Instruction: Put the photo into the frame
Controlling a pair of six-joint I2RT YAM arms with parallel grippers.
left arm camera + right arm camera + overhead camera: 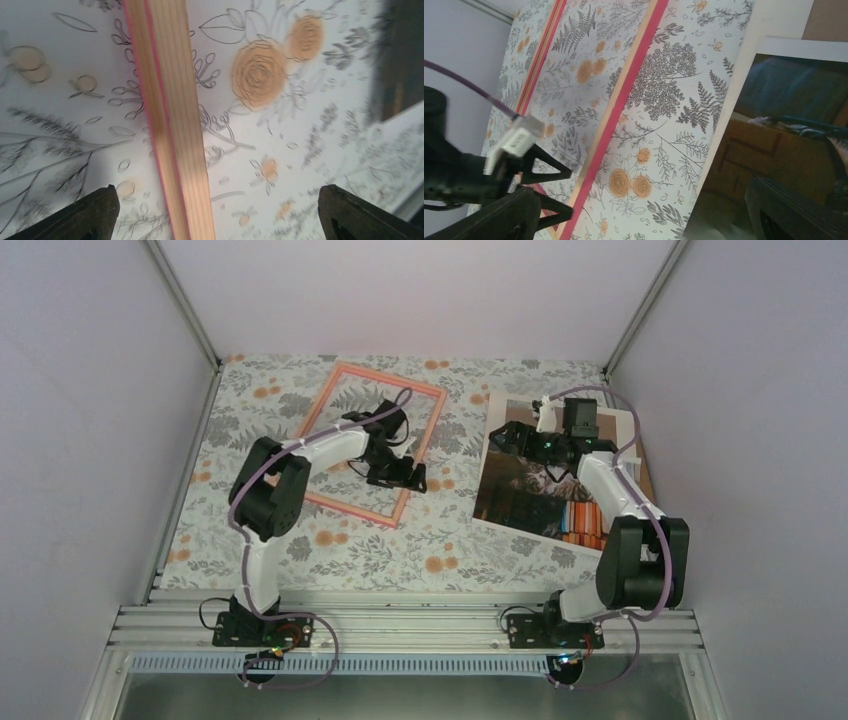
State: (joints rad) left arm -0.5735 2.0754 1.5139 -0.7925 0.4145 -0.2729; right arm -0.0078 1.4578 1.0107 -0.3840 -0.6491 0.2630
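Observation:
The frame lies flat on the floral cloth, left of centre, its salmon side up. My left gripper is open, low over the frame's right rail near the near corner. In the left wrist view that rail runs between the spread fingers, untouched. The photo lies at the right, dark with a white border. My right gripper is open and empty above the photo's far-left corner. The right wrist view shows the photo, the frame's rail and the left gripper.
A white sheet and a brown backing board lie under the photo; the board also shows in the right wrist view. White walls close off the left, back and right. The arm bases' metal rail runs along the near edge.

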